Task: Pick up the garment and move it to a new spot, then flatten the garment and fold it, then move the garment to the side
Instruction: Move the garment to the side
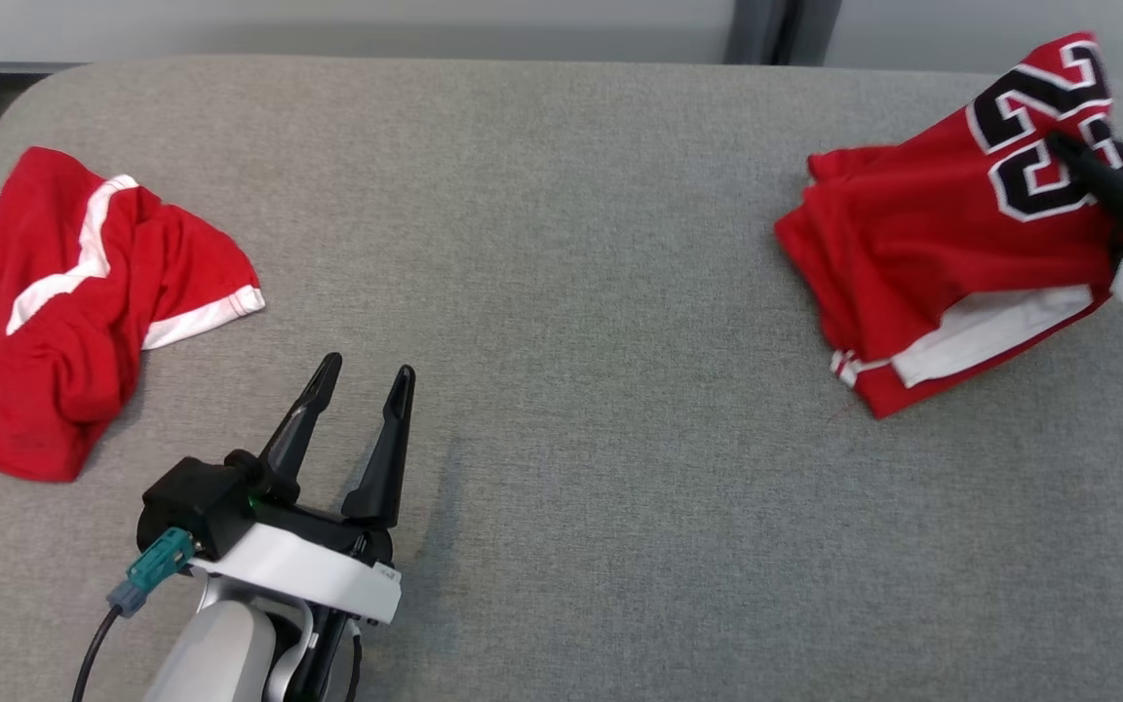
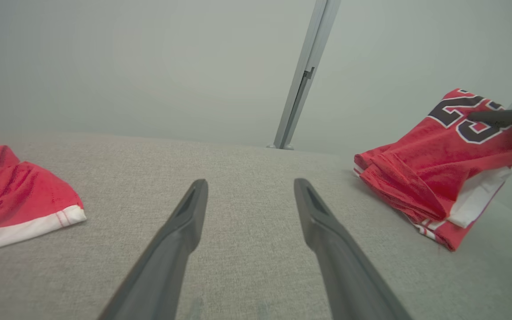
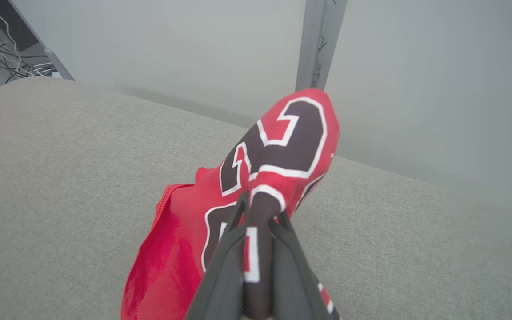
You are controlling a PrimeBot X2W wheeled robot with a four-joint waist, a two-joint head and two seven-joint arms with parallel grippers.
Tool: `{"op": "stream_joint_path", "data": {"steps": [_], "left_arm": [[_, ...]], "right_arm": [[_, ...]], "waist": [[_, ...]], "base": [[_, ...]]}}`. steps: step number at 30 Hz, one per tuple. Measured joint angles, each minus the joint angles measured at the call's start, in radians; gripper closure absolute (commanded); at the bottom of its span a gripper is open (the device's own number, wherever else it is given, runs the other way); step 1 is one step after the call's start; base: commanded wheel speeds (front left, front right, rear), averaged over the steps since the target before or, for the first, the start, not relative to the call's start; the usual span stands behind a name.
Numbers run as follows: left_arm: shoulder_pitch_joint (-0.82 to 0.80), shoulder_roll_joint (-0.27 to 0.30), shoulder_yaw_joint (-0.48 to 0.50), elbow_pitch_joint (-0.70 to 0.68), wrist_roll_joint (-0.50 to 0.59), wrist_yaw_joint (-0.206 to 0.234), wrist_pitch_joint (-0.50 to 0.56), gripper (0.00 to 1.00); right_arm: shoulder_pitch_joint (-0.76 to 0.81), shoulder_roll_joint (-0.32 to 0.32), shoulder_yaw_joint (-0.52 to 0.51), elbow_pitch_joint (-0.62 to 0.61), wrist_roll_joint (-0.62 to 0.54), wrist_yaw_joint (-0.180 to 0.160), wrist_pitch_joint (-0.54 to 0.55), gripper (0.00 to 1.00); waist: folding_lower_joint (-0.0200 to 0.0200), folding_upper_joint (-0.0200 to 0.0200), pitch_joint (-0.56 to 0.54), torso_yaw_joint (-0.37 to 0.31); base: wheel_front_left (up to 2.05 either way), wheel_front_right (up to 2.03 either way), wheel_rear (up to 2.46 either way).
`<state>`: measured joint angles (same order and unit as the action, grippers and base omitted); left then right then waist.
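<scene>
head view: right hand (image 1: 1073, 161) is pinched shut on the numbered jersey (image 1: 932, 244), one edge raised at the counter's (image 1: 561, 244) right side; dragging could spill its folds.
left wrist view: left hand (image 2: 250, 182) is wide open and empty.
right wrist view: a thin fold sits between the fingers (image 3: 225, 258) and may slip.

Red jersey (image 1: 922, 244) with black numerals (image 3: 300, 142) edged in white and white trim at the hem. It lies bunched and folded over itself at the far right of the grey worktop (image 1: 571, 244). The numbered end is raised, pinched between the closed fingers (image 3: 225, 262) of the right gripper (image 3: 260, 206). The lower folds rest on the worktop.
</scene>
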<state>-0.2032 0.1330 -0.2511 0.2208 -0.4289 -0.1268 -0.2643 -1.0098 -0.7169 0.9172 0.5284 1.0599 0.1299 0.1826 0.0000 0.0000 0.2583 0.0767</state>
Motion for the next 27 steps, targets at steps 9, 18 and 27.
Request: {"op": "stream_joint_path", "data": {"steps": [9,18,27], "left_arm": [[-0.060,0.018,-0.029,-0.030,0.014,-0.003,0.000,0.00],[-0.097,0.030,-0.042,-0.049,0.017,-0.003,0.000,0.00],[-0.114,0.028,-0.047,-0.048,0.015,-0.003,0.000,0.00]], "right_arm": [[-0.139,-0.005,0.037,0.218,-0.063,0.001,-0.081,1.00],[-0.242,0.065,0.063,0.435,-0.148,0.001,-0.114,1.00],[-0.274,0.116,0.076,0.565,-0.175,0.001,-0.141,0.00]], "waist": [[0.0000,0.0000,0.091,-0.064],[0.0000,0.0000,0.158,-0.109],[0.0000,0.0000,0.163,-0.104]], "base": [[0.00,0.00,0.00],[0.00,0.00,0.00],[0.00,0.00,0.00]]}}
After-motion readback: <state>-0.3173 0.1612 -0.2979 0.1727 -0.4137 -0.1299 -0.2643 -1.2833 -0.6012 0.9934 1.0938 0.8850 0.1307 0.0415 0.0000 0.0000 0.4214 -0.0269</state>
